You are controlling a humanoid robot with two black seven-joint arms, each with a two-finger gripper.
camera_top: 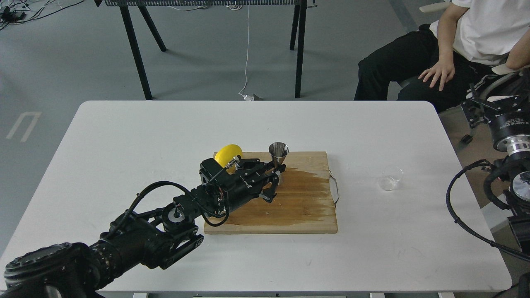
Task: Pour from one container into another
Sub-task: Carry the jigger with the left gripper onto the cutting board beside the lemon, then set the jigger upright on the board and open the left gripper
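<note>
The steel jigger (278,150) is held upright above the wooden cutting board (302,211). My left gripper (276,175) reaches in from the lower left and its fingers are closed around the jigger's waist and lower cone, which they partly hide. The clear glass cup (391,178) rests on the white table to the right of the board, far from both grippers. My right arm (507,124) stays at the right edge of the view; its fingers are open.
A yellow rounded object (227,154) lies at the board's back left corner, right behind my left wrist. The board carries a dark wet stain and a metal handle (336,189) on its right side. A seated person (455,45) is beyond the table's far right.
</note>
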